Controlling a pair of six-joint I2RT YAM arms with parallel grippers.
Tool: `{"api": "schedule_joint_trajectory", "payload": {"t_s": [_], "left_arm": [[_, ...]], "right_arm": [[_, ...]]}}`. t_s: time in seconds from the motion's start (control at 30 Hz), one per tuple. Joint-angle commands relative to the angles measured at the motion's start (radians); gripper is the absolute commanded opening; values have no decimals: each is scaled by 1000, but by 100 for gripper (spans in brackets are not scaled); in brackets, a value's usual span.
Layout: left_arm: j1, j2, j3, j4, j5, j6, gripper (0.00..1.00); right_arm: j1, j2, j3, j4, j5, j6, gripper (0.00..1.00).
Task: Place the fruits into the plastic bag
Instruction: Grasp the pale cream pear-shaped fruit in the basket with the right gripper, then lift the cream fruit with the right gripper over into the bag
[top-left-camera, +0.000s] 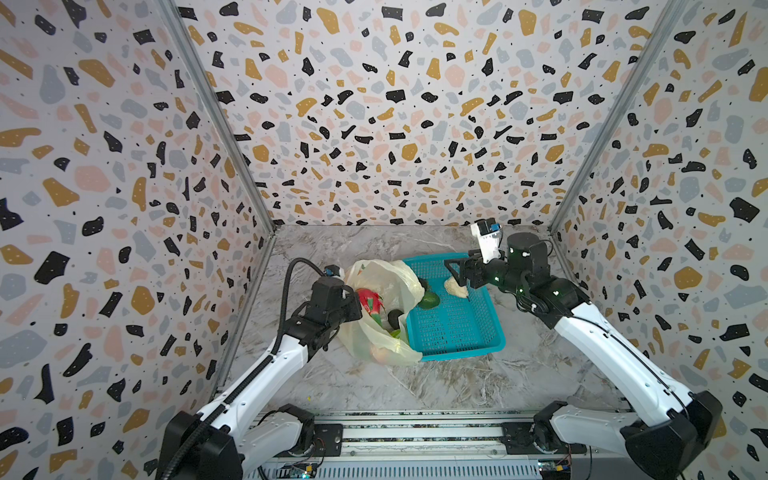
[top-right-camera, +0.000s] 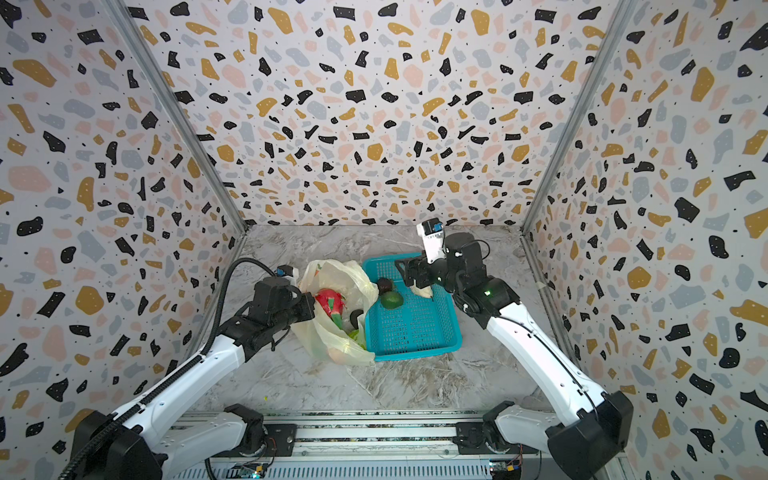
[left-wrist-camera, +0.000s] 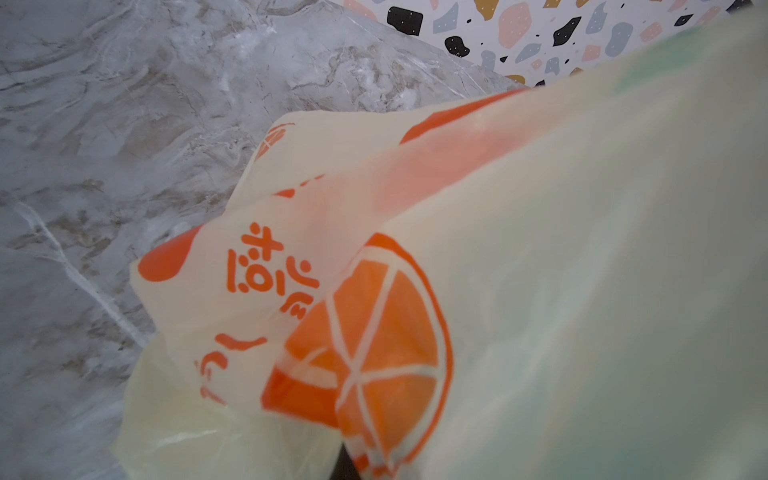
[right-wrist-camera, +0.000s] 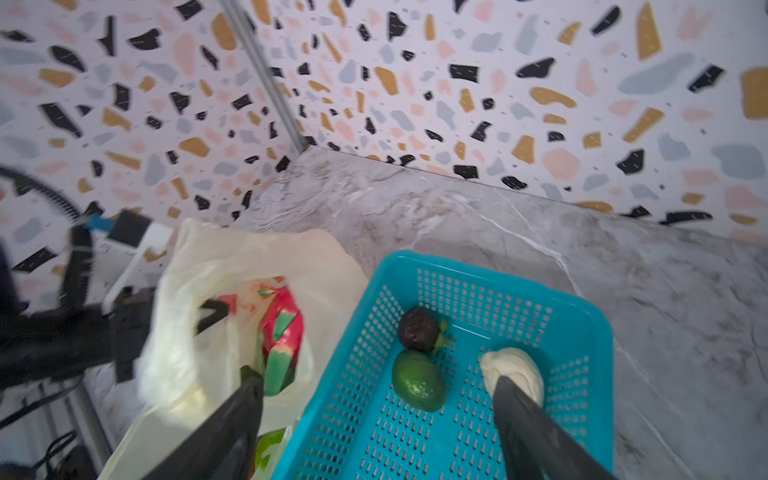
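Marble tabletop (top-left-camera: 415, 386), left hand (top-left-camera: 355, 301) pinching orange-lettered plastic bag (top-left-camera: 386, 278), right hand (right-wrist-camera: 376, 380) spread wide over basket (top-left-camera: 461, 353)

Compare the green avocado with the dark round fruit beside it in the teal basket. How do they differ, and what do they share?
Colour: the avocado is green; the dark fruit is purplish-black.
Shape: the avocado is egg-shaped and larger; the dark fruit is rounder and smaller.
Top: the dark fruit shows green leaves at its stem; the avocado shows none.
Shared: both lie side by side in the teal basket.
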Motion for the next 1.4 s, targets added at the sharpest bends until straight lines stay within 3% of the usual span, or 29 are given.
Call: {"api": "schedule_joint_trajectory", "payload": {"t_s": [0.0, 0.27, 0.53, 1.07, 1.13, 1.27, 1.37], "left_arm": [[5, -19, -15, 36, 1, -1, 0], [5, -36, -13, 34, 21, 5, 0], [5, -74, -37, 32, 17, 4, 0], [5, -82, -26, 20, 21, 18, 0], [4, -81, -27, 20, 23, 15, 0], [5, -80, -30, 24, 27, 12, 0], [5, -79, -28, 28, 30, 12, 0]], "right_arm": [[-24, 144, 50, -109, 36, 49, 87], [-25, 520, 257, -246, 190, -38, 86], [-25, 705, 359, -310, 346, -84, 85], [-25, 722, 242, -201, 225, -22, 71], [-25, 715, 232, -192, 228, -14, 65], [-30, 646, 180, -140, 240, 3, 42], [-37, 569, 139, -110, 225, 6, 40]]}}
